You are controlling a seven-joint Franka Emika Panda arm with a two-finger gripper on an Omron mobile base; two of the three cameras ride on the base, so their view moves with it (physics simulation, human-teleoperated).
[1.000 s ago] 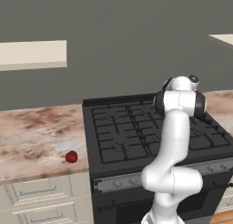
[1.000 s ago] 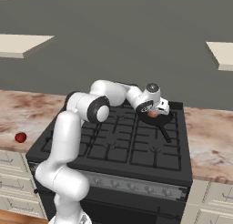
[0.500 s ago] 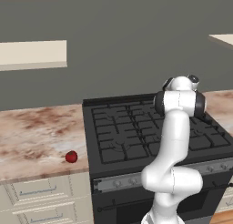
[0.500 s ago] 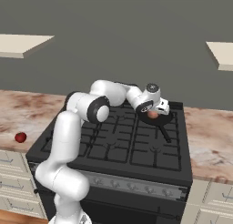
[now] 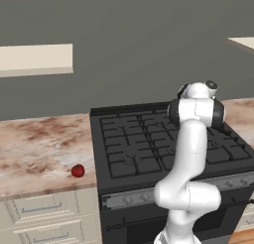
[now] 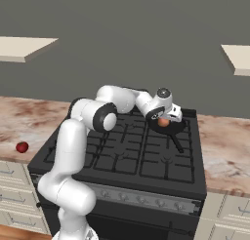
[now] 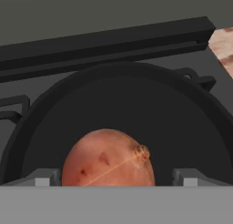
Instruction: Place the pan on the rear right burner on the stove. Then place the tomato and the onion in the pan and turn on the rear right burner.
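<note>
Here, in the left base view, the stove (image 5: pixel 163 149) fills the middle, its black grates running back to the wall. The tomato (image 5: pixel 77 170) lies alone on the marbled counter (image 5: pixel 34 149), at about half past ten from the stove's front left corner and well apart from everything else. The white arm rises at the lower right and hides the rear right part of the grates behind its elbow.

Next, in the right base view, the arm reaches across to the rear right burner (image 6: pixel 183 123), where the pan (image 6: pixel 172 128) sits flat on the grate. Its thin handle points toward five o'clock, over the front right grate. The gripper (image 6: pixel 165 118) hangs low over the pan with the onion (image 6: pixel 163 122) directly under it, at the pan's nine o'clock side. The tomato (image 6: pixel 21 147) rests far off at the counter's left edge.

Lastly, in the hand view, the onion (image 7: pixel 108 158) sits between the two finger tips (image 7: pixel 43 177), which stand spread wide with a gap on each side of it, so nothing is pinched. Around it is the dark floor of the pan (image 7: pixel 136 109), with the rim arcing from nine to three o'clock, and the stove's raised back ledge lies beyond at twelve.
</note>
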